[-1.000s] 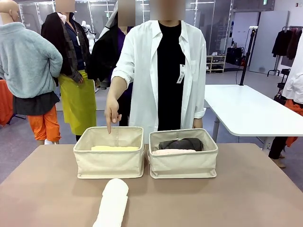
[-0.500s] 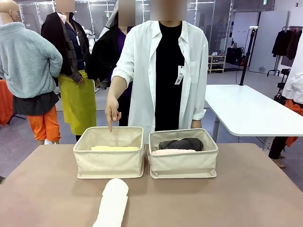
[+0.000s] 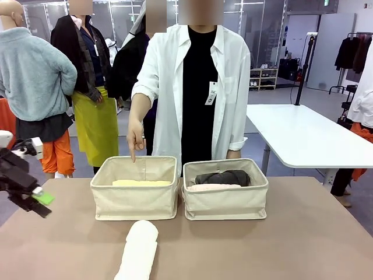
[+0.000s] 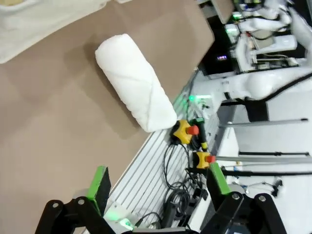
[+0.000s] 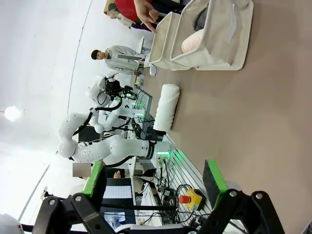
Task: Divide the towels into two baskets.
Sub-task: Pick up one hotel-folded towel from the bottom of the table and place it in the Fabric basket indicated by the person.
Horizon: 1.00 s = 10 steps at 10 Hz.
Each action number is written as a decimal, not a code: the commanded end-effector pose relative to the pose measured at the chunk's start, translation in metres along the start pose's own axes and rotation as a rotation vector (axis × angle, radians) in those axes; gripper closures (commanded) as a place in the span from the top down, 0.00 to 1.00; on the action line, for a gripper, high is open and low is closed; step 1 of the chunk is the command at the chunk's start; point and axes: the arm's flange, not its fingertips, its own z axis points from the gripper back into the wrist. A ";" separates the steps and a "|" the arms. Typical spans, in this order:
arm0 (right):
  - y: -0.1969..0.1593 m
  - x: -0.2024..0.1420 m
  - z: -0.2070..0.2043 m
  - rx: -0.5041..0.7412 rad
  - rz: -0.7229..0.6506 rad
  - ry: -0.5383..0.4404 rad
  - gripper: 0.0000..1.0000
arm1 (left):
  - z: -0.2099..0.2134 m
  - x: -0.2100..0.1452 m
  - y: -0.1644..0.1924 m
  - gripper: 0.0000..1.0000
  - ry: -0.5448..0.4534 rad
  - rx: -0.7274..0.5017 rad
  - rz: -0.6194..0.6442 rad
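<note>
A white towel lies rolled on the brown table in front of the two baskets. The left basket holds a pale yellow towel. In the right basket lie a dark grey towel and a pale pink towel. The person's hand points a finger down into the left basket. My left gripper hovers open over the table's left edge. In its wrist view the left gripper is empty, with the white towel ahead of it. My right gripper is open and empty, far from the baskets.
Beyond the table's near edge sit emergency stop buttons and cables. A white table stands at the back right. Dressed mannequins stand behind the person in the white shirt.
My left gripper has come into the front view from the left edge. The person has shifted slightly left, hand still pointing into the left basket.
</note>
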 end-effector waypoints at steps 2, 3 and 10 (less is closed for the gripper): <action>0.003 -0.005 -0.002 -0.016 0.002 -0.001 1.00 | -0.062 -0.006 -0.039 1.00 -0.048 0.185 0.096; 0.003 -0.005 -0.002 -0.016 0.002 -0.001 1.00 | -0.081 -0.008 -0.047 1.00 -0.086 0.231 0.097; 0.003 -0.005 -0.002 -0.016 0.002 -0.001 1.00 | -0.179 -0.009 -0.059 1.00 -0.066 0.423 0.287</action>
